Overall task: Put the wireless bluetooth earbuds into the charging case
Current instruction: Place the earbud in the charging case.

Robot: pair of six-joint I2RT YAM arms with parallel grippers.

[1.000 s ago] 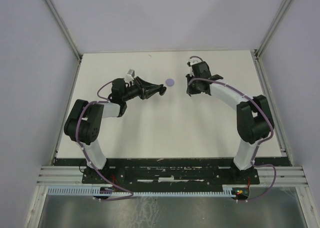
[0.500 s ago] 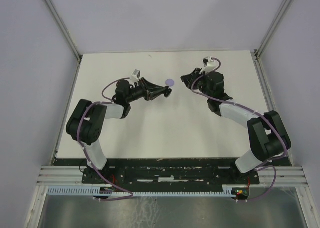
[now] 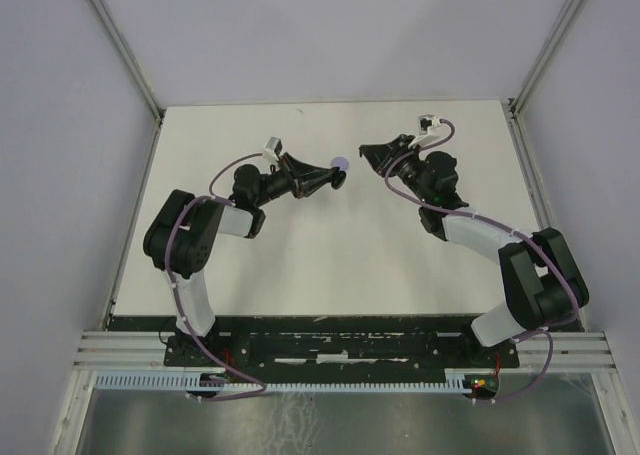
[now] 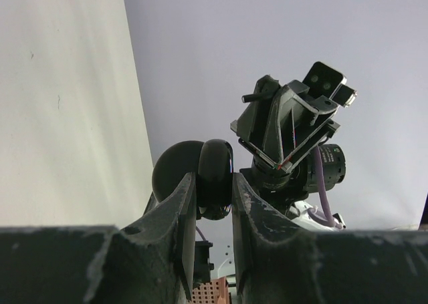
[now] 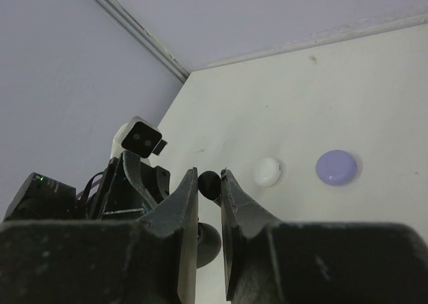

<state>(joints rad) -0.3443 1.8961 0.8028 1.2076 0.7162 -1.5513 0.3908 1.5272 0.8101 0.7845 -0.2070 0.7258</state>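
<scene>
My left gripper [image 3: 337, 180] is shut on a round black charging case [image 4: 212, 174], held above the table; its two halves stand apart, so the case looks open. My right gripper [image 3: 365, 153] is shut on a tiny black earbud [image 5: 210, 183] and points at the left gripper from a short gap away. In the right wrist view the held case [image 5: 208, 245] shows just below the jaws [image 5: 209, 178]. In the left wrist view the right gripper [image 4: 267, 127] faces me beyond the case. No other earbuds show.
A lilac round puck [image 5: 336, 167] and a white oval puck [image 5: 269, 172] lie on the white table [image 3: 330, 255] at the back middle. The lilac puck [image 3: 340, 162] sits just behind the left gripper. Grey walls close in the table on three sides.
The right gripper rose from the table at the back right and turned left toward the left gripper. The left gripper with the case shifted slightly right and back.
</scene>
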